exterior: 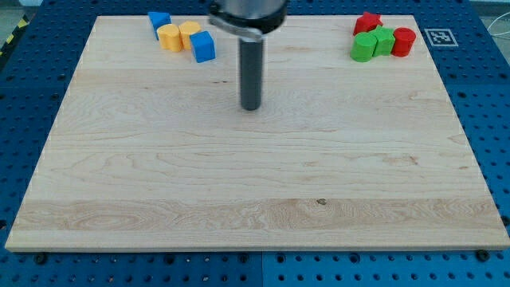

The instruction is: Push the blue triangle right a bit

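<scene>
A small blue block that may be the blue triangle [159,20] lies at the view's top left, at the left end of a cluster. Next to it are two yellow blocks [169,37] [190,33] and a larger blue block [203,46]. My tip [251,108] rests on the board, to the right of and below that cluster, apart from every block. The rod rises from it to the view's top.
At the view's top right sit a red star-like block [367,22], two green blocks [365,47] [384,40] and a red cylinder [404,41]. The wooden board [255,191] lies on a blue perforated table. A marker tag [440,36] is beyond the board's top right corner.
</scene>
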`<state>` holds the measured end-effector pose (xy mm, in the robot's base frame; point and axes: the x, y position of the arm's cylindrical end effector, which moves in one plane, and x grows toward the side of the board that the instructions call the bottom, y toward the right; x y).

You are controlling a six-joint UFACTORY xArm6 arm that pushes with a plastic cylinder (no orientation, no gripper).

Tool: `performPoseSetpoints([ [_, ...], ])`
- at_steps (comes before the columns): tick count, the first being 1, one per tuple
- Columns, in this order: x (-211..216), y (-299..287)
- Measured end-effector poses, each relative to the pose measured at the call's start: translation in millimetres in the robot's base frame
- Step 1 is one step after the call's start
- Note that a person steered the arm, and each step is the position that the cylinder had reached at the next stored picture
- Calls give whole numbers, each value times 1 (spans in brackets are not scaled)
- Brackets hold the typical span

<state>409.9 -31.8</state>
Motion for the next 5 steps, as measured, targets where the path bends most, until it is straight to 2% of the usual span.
performPoseSetpoints([
  [2, -24, -132],
  [4, -120, -263],
  [5, -163, -273],
])
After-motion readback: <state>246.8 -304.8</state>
